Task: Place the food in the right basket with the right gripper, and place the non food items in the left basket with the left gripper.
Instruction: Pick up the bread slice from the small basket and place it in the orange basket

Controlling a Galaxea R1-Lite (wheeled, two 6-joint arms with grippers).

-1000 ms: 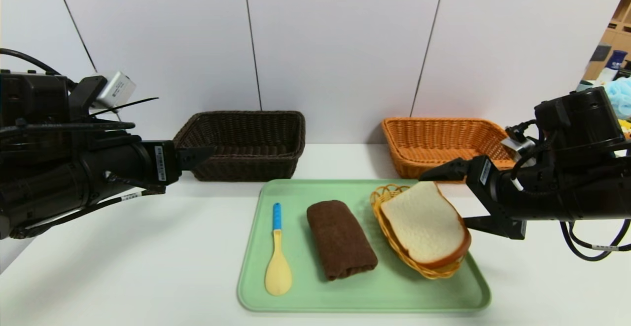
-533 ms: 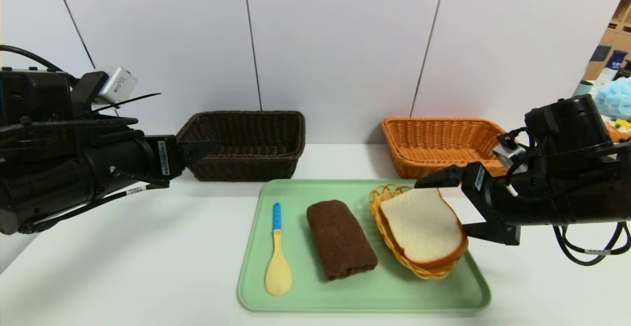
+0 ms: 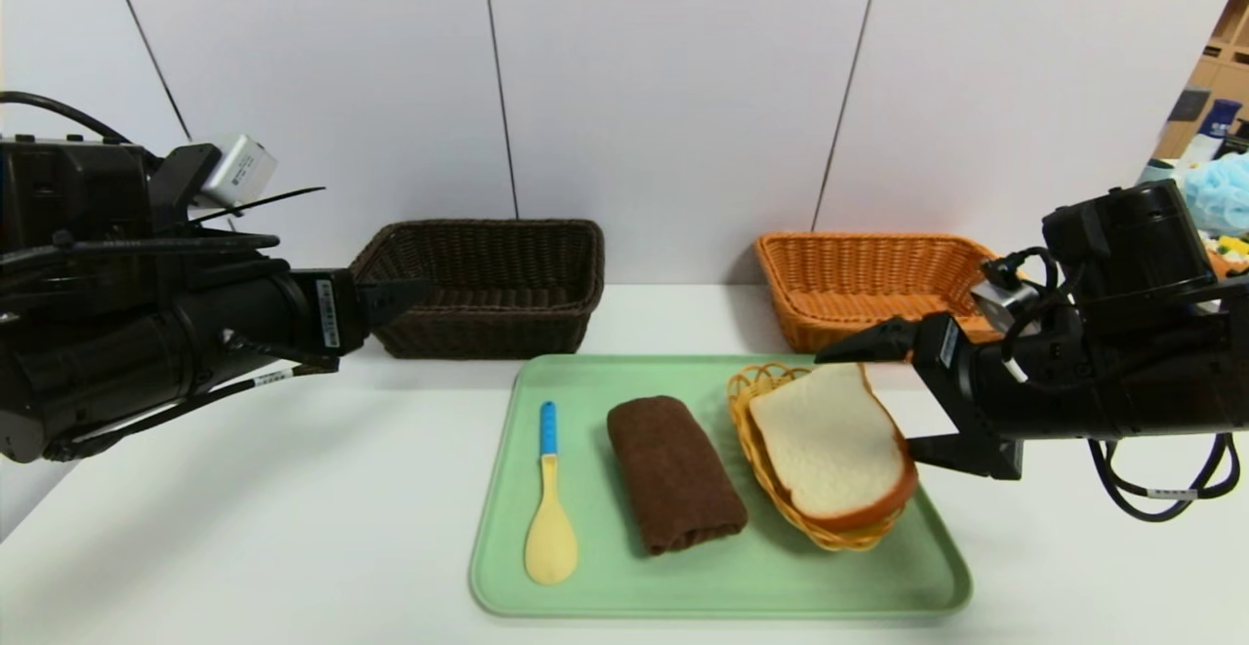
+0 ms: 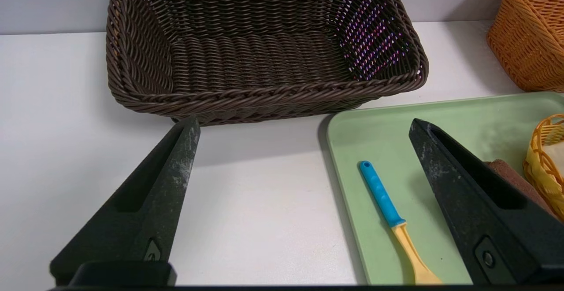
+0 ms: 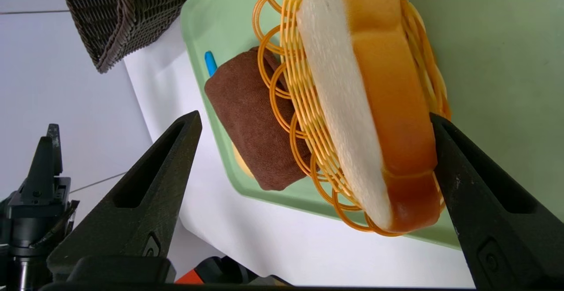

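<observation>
Straddling the toast with jaws apart for a crust-edge pinch, right gripper hangs at the tray's three o'clock (left gripper, also gaping, idles before the dark basket).

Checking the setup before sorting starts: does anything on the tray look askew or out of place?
Only the toast: it is too big for the small yellow basket, so it sits tilted, overhanging the rim beside the open right gripper. The spoon and towel lie flat on the green tray.

Lab: white table, panelled wall
</observation>
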